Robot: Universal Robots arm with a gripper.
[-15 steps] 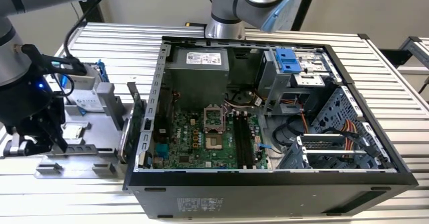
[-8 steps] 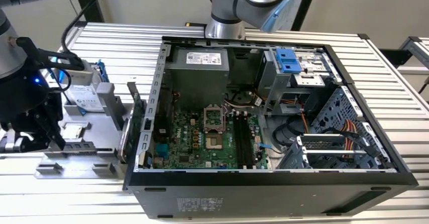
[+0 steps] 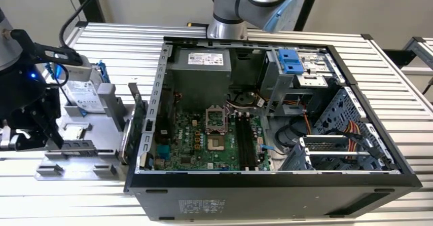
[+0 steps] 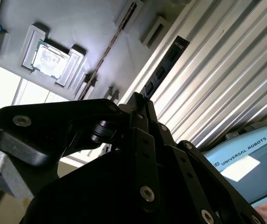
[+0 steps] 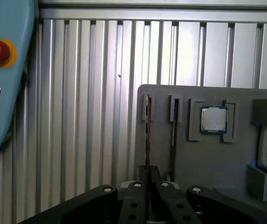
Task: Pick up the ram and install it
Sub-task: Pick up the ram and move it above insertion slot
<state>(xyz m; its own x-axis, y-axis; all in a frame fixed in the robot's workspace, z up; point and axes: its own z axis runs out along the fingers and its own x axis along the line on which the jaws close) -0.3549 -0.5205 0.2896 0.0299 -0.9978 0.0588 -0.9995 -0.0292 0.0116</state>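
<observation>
In both wrist views my gripper point(image 4: 140, 100) point(image 5: 148, 175) is shut on the ram point(image 4: 163, 67) point(image 5: 147, 130), a thin dark stick seen edge-on that juts out from between the fingers. The stick lies along the edge of the grey parts tray point(image 5: 189, 158), over its outermost narrow slot and the ribbed table. In the exterior view my gripper point(image 3: 47, 135) hangs at the far left, over the tray's outer side. The open computer case point(image 3: 271, 185) lies to its right, with the motherboard point(image 3: 196, 145) and its long dark memory slots point(image 3: 245, 142) exposed.
The tray point(image 3: 81, 160) carries a processor chip point(image 5: 213, 119), a hard drive point(image 3: 84, 91) and a green card point(image 3: 139, 119) standing beside the case wall. A blue-grey pendant point(image 5: 3, 70) with a red button lies on the ribbed table. The arm's base point(image 3: 230, 13) stands behind the case.
</observation>
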